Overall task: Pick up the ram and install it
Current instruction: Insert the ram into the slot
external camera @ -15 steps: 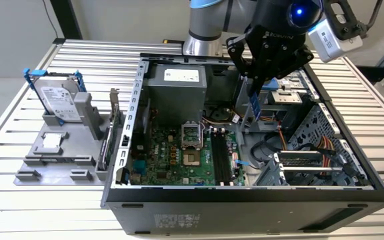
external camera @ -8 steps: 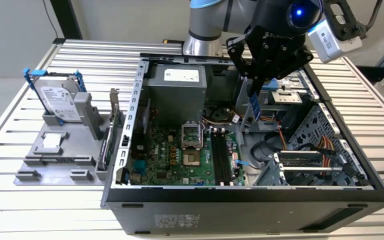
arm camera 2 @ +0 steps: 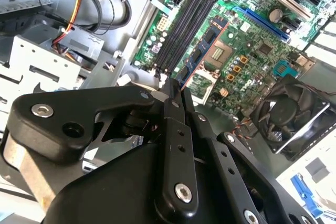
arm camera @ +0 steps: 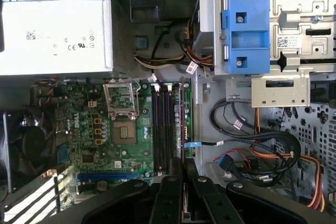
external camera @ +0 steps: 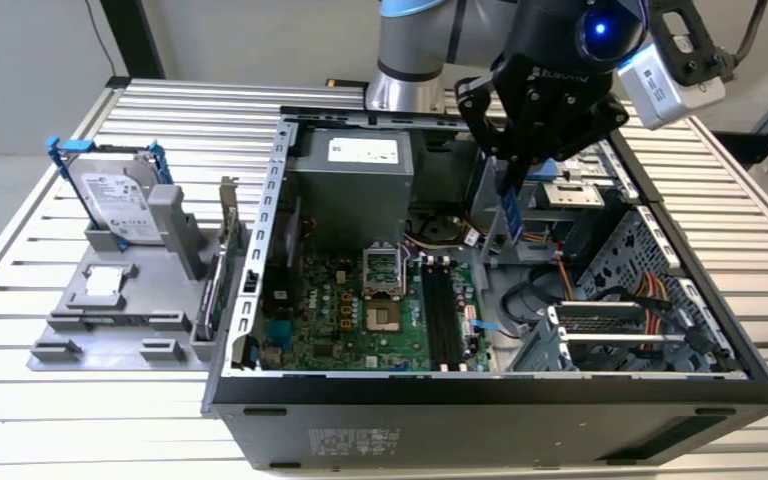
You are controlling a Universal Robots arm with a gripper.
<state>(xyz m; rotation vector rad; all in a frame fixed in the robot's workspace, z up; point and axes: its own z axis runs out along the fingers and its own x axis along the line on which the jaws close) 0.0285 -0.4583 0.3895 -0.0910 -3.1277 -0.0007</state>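
In the exterior view my gripper (external camera: pixel 515 165) is shut on the ram (external camera: pixel 508 208), a narrow blue stick hanging upright over the open computer case (external camera: pixel 271 250). The ram's lower end is above the case floor, right of the black memory slots (external camera: pixel 440 315) on the green motherboard (external camera: pixel 344 320). In the second wrist view the gripper (arm camera 2: pixel 173 90) clamps the ram (arm camera 2: pixel 203 50), which reaches out over the board beside the slots (arm camera 2: pixel 184 24). The first wrist view has the gripper (arm camera: pixel 182 169) holding the ram (arm camera: pixel 181 124) edge-on, next to the slots (arm camera: pixel 161 124).
A silver power supply (external camera: pixel 351 170) fills the case's back corner, and the processor socket (external camera: pixel 381 275) lies left of the slots. Cables (external camera: pixel 584 290) and a drive cage (external camera: pixel 624 335) fill the exterior view's right. A grey holder (external camera: pixel 104 300) outside holds a hard drive (external camera: pixel 117 205).
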